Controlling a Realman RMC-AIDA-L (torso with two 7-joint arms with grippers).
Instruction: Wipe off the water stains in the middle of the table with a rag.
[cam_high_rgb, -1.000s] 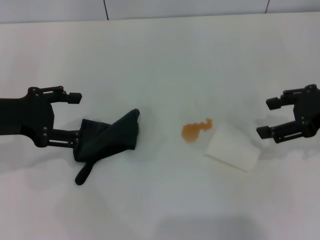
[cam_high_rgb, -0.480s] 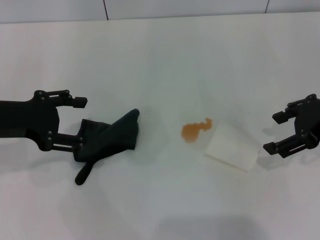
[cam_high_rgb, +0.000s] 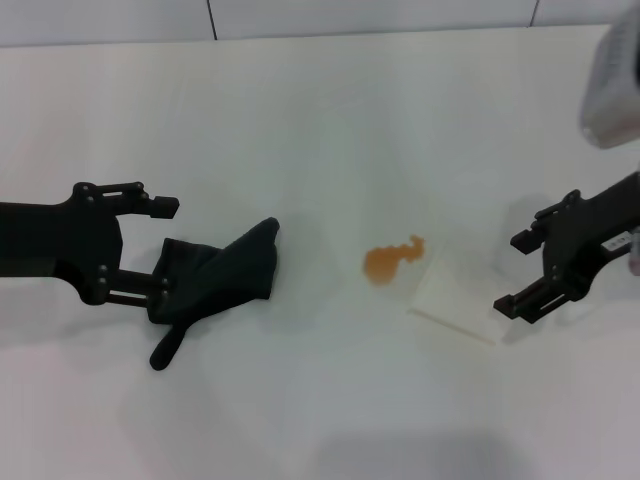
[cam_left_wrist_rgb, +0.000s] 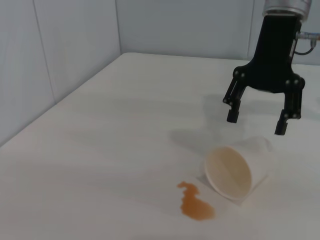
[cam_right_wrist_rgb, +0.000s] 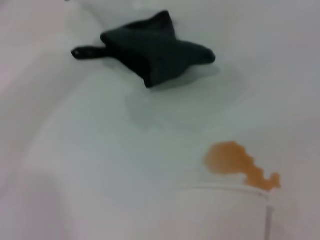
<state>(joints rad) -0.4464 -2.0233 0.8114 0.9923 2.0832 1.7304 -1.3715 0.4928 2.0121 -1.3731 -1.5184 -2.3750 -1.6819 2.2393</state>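
Observation:
The dark rag (cam_high_rgb: 218, 278) lies crumpled on the white table (cam_high_rgb: 320, 120), left of centre, its narrow tail pointing toward the front edge. My left gripper (cam_high_rgb: 163, 250) is open above the rag's left end, not touching the cloth. The orange-brown water stains (cam_high_rgb: 392, 260) sit mid-table, apart from the rag. My right gripper (cam_high_rgb: 512, 272) hangs open just right of a tipped white paper cup (cam_high_rgb: 462, 296). The right wrist view shows the rag (cam_right_wrist_rgb: 152, 52) and the stains (cam_right_wrist_rgb: 237, 162). The left wrist view shows the stains (cam_left_wrist_rgb: 196, 204) and the right gripper (cam_left_wrist_rgb: 256, 124).
The paper cup (cam_left_wrist_rgb: 235, 170) lies on its side with its mouth toward the stains, almost touching them. A grey wall (cam_high_rgb: 370, 15) runs along the table's far edge. A blurred pale part of the right arm (cam_high_rgb: 612, 85) shows at the upper right.
My right gripper has swung inward from the right edge toward the cup and tilted. My left gripper has crept slightly toward the rag. Rag, cup and stains have not moved.

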